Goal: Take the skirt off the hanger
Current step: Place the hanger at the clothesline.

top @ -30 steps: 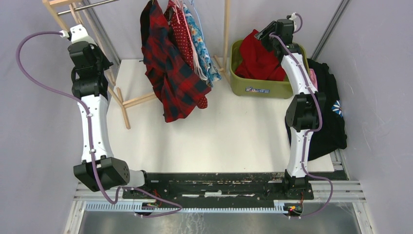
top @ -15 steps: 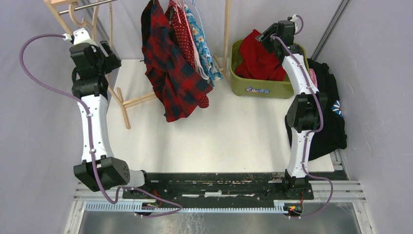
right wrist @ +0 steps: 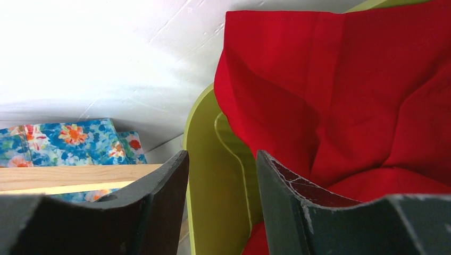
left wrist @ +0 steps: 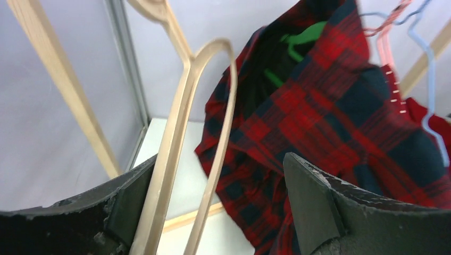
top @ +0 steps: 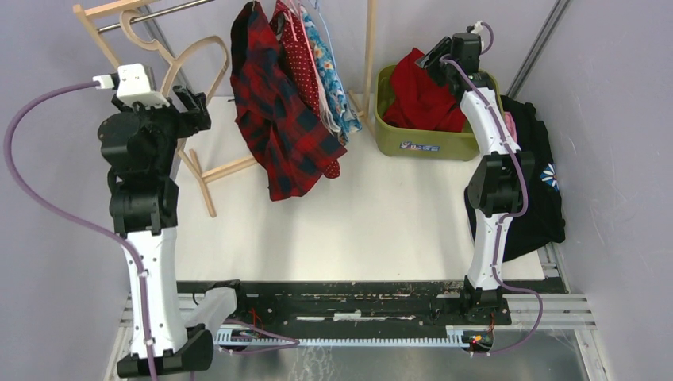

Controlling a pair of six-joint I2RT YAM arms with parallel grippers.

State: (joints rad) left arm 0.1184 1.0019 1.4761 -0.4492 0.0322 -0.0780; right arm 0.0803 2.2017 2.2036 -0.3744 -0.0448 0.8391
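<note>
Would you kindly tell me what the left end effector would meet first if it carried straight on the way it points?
Most likely the bare wooden hanger, which lies between its open fingers; the red plaid garment hangs behind it.

Looking past the wide-spread dark fingers of the left gripper (left wrist: pixel 217 162) at a bare pale wooden clothes hanger (left wrist: pixel 175 133) rising just beside the left-hand finger, with a red-and-navy plaid garment (left wrist: pixel 319 106) on a green plastic hanger (left wrist: pixel 290 48) to its right and a light blue wire hanger (left wrist: pixel 428 79) beyond.
</note>
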